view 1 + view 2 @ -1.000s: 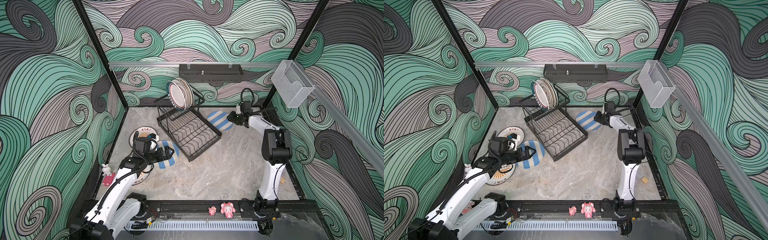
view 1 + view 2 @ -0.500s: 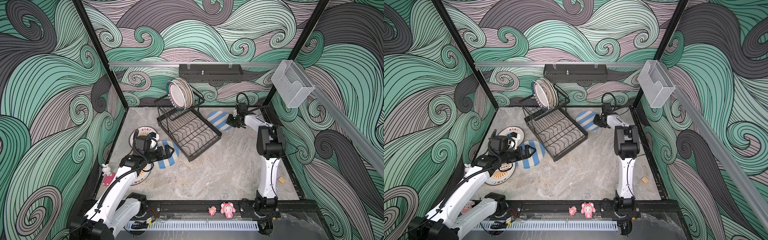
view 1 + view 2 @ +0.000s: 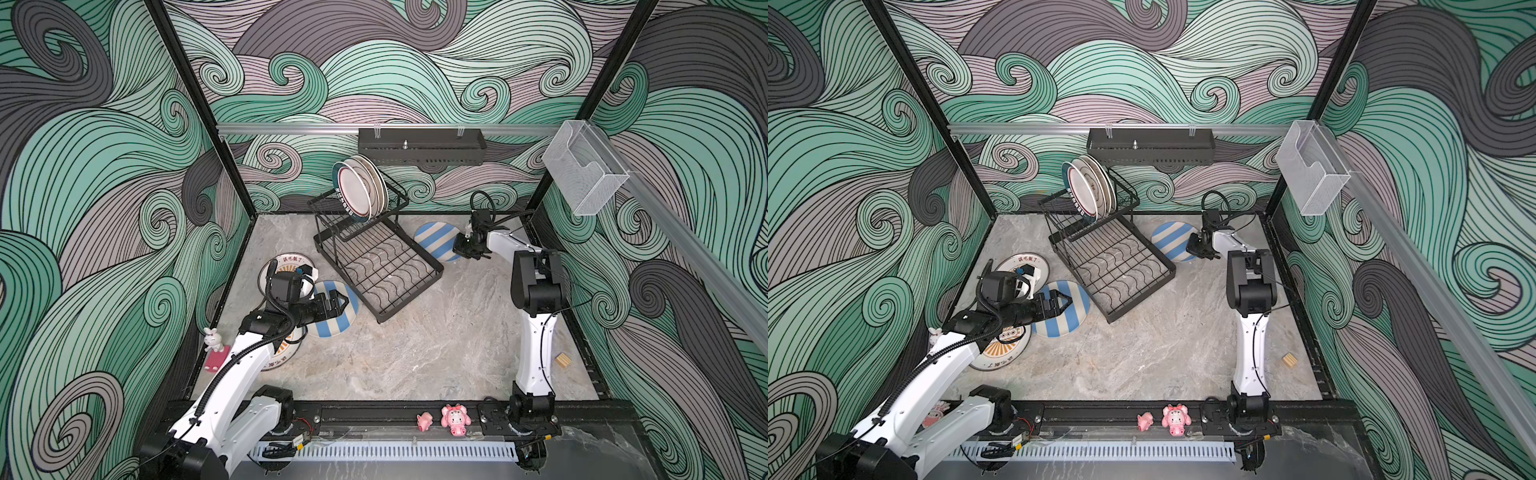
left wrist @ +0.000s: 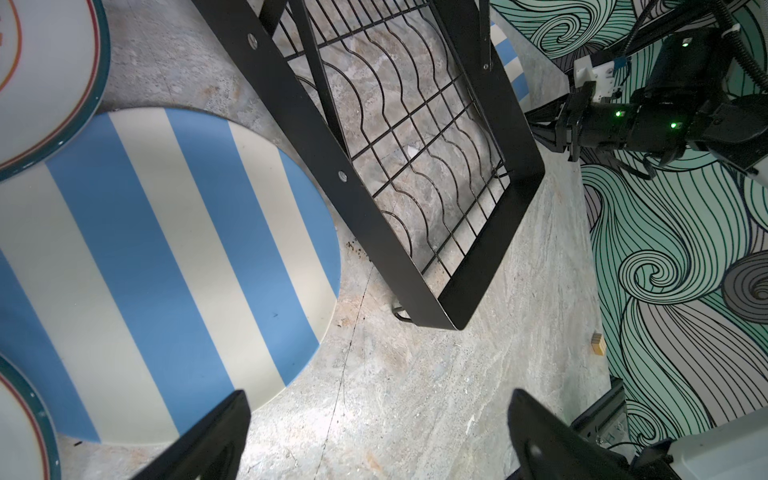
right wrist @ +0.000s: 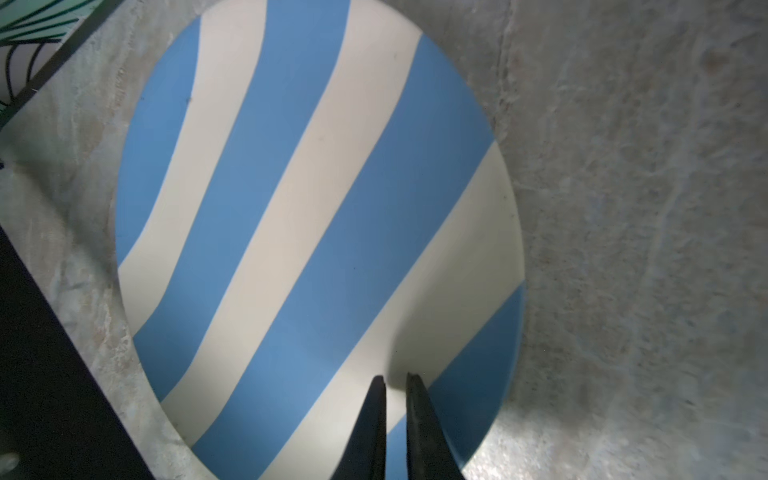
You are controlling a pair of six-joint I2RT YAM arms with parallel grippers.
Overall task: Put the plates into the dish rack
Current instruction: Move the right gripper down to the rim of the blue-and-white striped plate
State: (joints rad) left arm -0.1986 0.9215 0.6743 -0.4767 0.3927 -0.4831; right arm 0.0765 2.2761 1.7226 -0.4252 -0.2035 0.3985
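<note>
The right arm (image 3: 535, 286) has its jaws pinched almost together, empty, over a striped plate (image 5: 311, 208) flat on the counter (image 3: 415, 357) beside the dish rack (image 3: 411, 296), likely to pry its rim; on the left arm (image 3: 249, 357) they are spread.

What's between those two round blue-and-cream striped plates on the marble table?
The lower tray of the black wire dish rack separates the near striped plate from the far striped plate, in both top views.

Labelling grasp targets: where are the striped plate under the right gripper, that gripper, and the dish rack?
striped plate (image 5: 365, 241): right wrist view, broad central blue stripe.
right gripper (image 5: 395, 376): right wrist view, midway between its fingertips.
dish rack (image 4: 297, 108): left wrist view, flat black rim of its lower tray.
</note>
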